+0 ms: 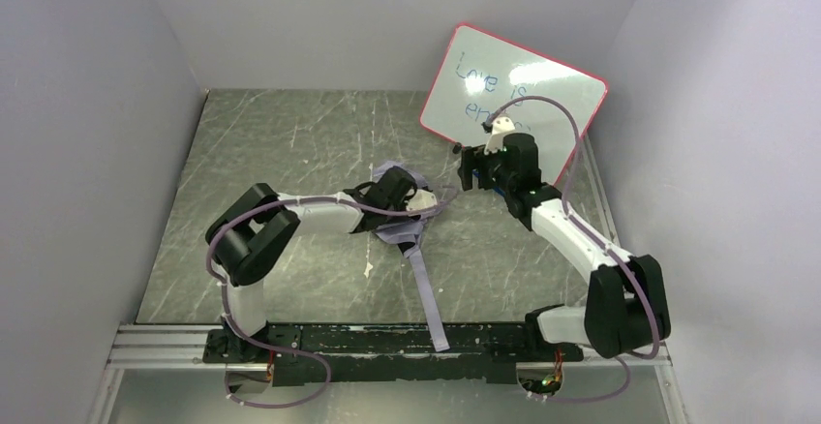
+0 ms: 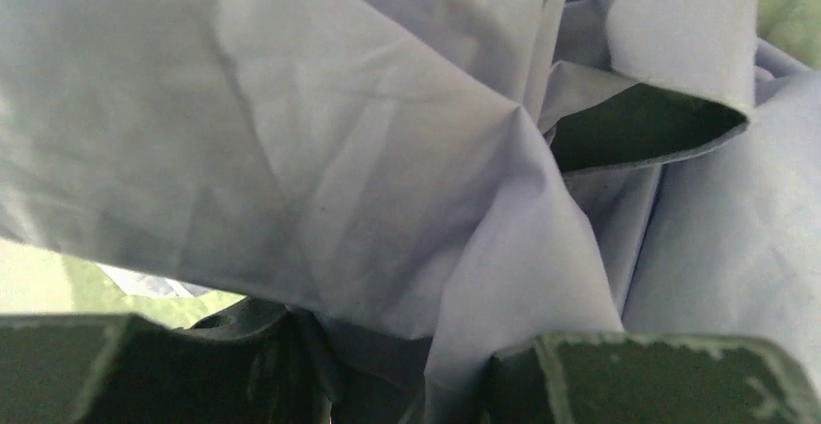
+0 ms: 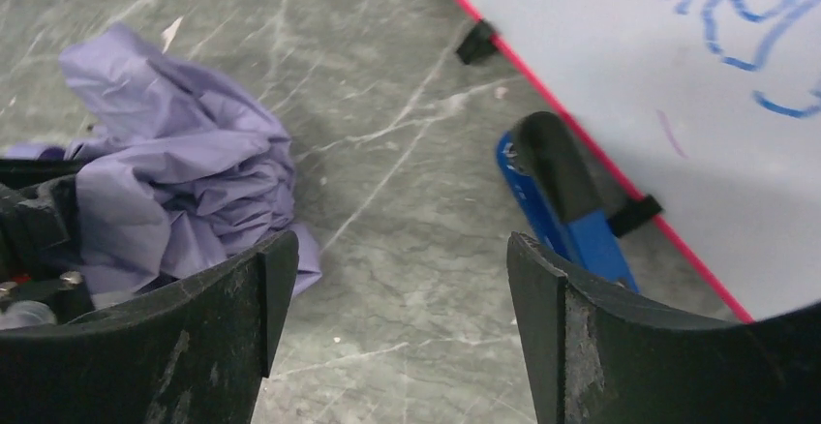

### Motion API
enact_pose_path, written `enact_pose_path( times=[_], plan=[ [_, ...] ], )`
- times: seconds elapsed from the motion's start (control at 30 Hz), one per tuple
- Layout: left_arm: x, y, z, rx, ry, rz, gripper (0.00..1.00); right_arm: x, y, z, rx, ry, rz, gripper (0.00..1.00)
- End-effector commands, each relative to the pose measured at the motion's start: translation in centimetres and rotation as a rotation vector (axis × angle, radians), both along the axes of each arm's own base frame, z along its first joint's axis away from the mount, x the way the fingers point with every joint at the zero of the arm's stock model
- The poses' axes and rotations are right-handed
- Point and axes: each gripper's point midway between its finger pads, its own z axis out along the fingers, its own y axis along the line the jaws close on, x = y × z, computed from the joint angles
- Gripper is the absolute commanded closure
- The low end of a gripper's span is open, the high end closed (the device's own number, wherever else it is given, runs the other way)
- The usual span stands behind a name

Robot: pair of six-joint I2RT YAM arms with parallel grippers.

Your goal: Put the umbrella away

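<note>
The umbrella [image 1: 408, 233] is a crumpled lavender heap in the middle of the table, with a long narrow strip of its fabric [image 1: 432, 300] trailing toward the near edge. My left gripper [image 1: 414, 201] is pressed into the heap. In the left wrist view the fabric [image 2: 368, 153] fills the frame and a fold is gripped between the fingers of the gripper [image 2: 402, 371]. My right gripper [image 1: 469, 168] is open and empty above bare table, to the right of the heap [image 3: 174, 172]; it shows in the right wrist view [image 3: 402, 259]. Shaft and handle are hidden.
A red-framed whiteboard [image 1: 513, 95] with blue writing leans against the back right wall, just behind my right gripper. A blue and black marker-like object [image 3: 571, 211] lies at its foot. Grey walls enclose the marbled table [image 1: 290, 143] on three sides.
</note>
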Motion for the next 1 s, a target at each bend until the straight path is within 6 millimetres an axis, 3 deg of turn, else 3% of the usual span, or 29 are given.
enact_pose_path(
  times=[0.0, 0.2, 0.33, 0.63, 0.77, 0.97],
  plan=[
    [-1.3, 2.4, -3.5, 0.208, -0.059, 0.025, 0.95, 0.0, 2.9, 0.4, -0.002, -0.029, 0.231, 0.17],
    [-2.2, 1.8, -3.1, 0.262, -0.218, -0.011, 0.95, 1.3, 3.5, -0.5, -0.111, -0.046, 0.357, 0.18],
    [-2.8, 1.8, -2.4, 0.294, -0.326, -0.033, 0.95, 1.5, 4.9, -1.8, -0.146, -0.004, 0.503, 0.18],
    [-5.0, 0.6, -2.5, 0.346, -0.485, -0.112, 0.95, -1.0, 8.2, -3.0, -0.164, -0.015, 0.915, 0.2],
    [-5.8, 0.1, -3.1, 0.366, -0.515, -0.142, 0.95, -1.8, 9.4, -2.6, -0.119, 0.025, 1.042, 0.21],
    [-6.5, -0.4, -3.6, 0.383, -0.541, -0.181, 0.95, -3.7, 10.5, -4.5, -0.123, 0.139, 1.174, 0.22]
  ],
)
